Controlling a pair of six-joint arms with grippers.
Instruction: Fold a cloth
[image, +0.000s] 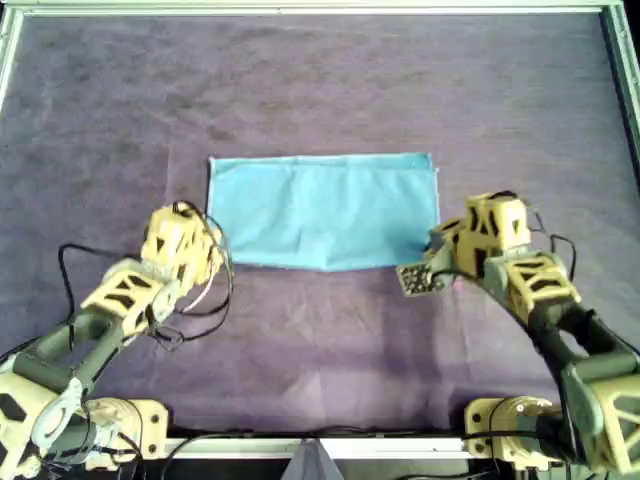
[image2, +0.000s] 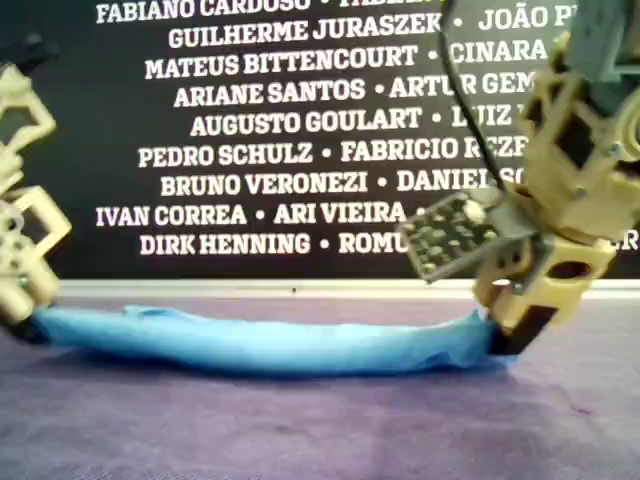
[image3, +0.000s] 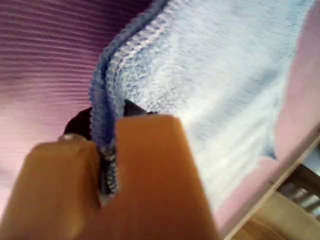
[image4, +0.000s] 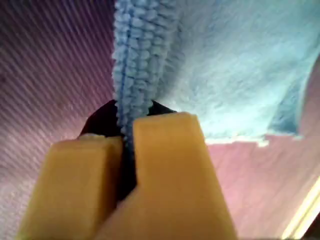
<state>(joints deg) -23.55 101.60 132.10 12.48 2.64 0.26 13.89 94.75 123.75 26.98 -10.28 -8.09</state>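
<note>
The light blue cloth (image: 320, 210) lies as a wide rectangle on the purple sheet. It also shows in the exterior view (image2: 270, 345). My first gripper (image3: 106, 150) is shut on a doubled hemmed edge of the cloth (image3: 215, 75). My second gripper (image4: 127, 132) is shut on a thick edge of the cloth (image4: 225, 65). In the overhead view one arm's gripper (image: 212, 258) is at the cloth's near left corner. The other arm's gripper (image: 432, 255) is at the near right corner. The wrist views do not show which arm is which.
The dark purple sheet (image: 320, 90) covers the table inside a pale frame (image: 300, 8). The arm bases (image: 120, 420) stand at the near edge. A dark banner with white names (image2: 280, 120) stands behind the table's far edge.
</note>
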